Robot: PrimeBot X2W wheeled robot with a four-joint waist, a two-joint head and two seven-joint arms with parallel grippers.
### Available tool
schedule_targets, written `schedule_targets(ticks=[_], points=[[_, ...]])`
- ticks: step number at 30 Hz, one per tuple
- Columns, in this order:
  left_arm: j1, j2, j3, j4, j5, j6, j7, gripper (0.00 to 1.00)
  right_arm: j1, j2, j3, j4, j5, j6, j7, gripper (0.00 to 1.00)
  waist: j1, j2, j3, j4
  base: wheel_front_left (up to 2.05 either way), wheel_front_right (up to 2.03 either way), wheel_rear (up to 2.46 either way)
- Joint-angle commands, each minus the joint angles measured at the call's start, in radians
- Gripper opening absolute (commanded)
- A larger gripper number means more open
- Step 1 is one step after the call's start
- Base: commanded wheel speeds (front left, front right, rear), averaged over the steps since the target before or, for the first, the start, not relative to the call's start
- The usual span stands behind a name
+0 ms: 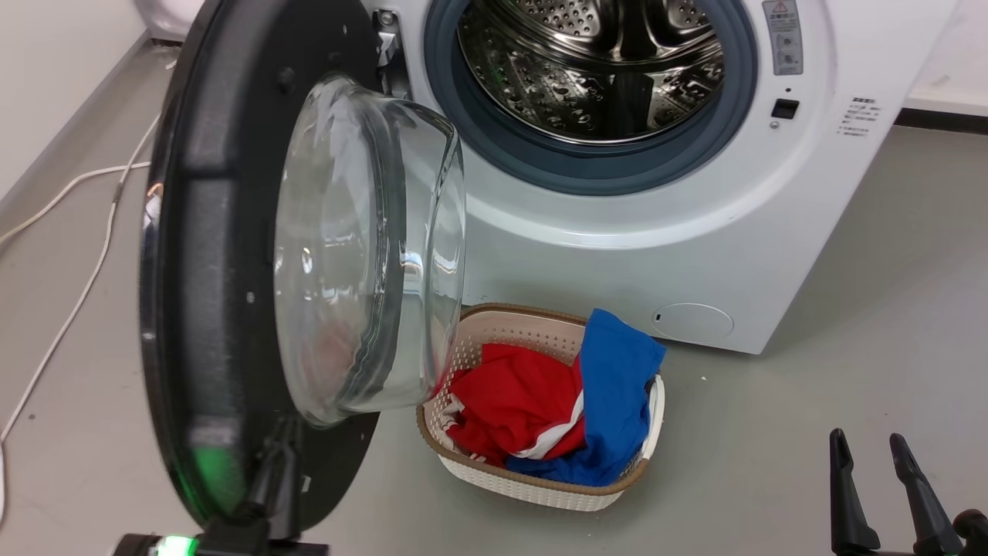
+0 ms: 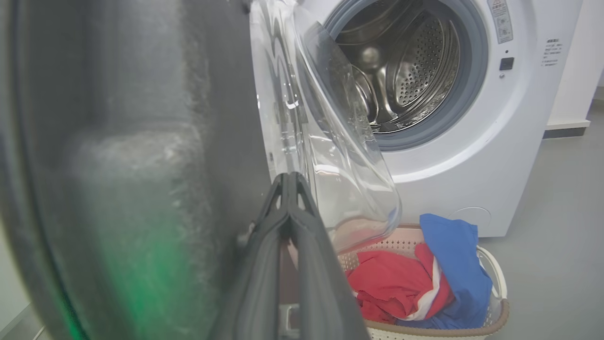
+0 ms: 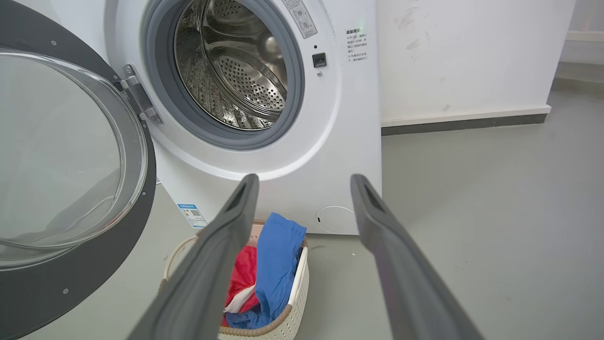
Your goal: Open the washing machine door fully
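Pressing together, the two fingers of my left claw meet at their tips with nothing between them. They lie against the lower inner face of the washing machine door. Further left, a white cable trails over the grey floor.

The door stands swung well out from the washing machine. It hangs from a metal hinge on the left side of the opening. Its black inner ring and clear glass bowl face right. A green glow shows on the black ring near my claw.

To the right of the door the opening is uncovered: a grey gasket rings the perforated steel drum. Low on the white front sits a small round cap. In the right wrist view a blue sticker shows lower on the machine's front, near the door's rim.

On the floor just in front of the machine stands a pale woven basket. It holds a red cloth and, to its right, a blue cloth draped over the rim.

Far right, my right claw hangs spread and empty, well apart from the door.
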Motion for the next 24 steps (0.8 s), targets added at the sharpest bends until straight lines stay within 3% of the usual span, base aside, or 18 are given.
schedule_targets(ticks=[1, 24], points=[[0.009, 0.011, 0.028, -0.002, -0.004, 0.010, 0.003, 0.00, 0.006, 0.001, -0.001, -0.001, 0.001, 0.000, -0.002, 1.00, 0.0000, 0.0000, 0.002, 0.007, 0.00, 0.00, 0.00], [-0.089, 0.066, 0.326, 0.077, -0.065, 0.022, 0.003, 0.00, -0.049, 0.001, -0.004, -0.010, -0.019, 0.000, -0.002, 1.00, 0.0000, 0.0000, 0.071, 0.007, 0.00, 0.00, 0.00]])
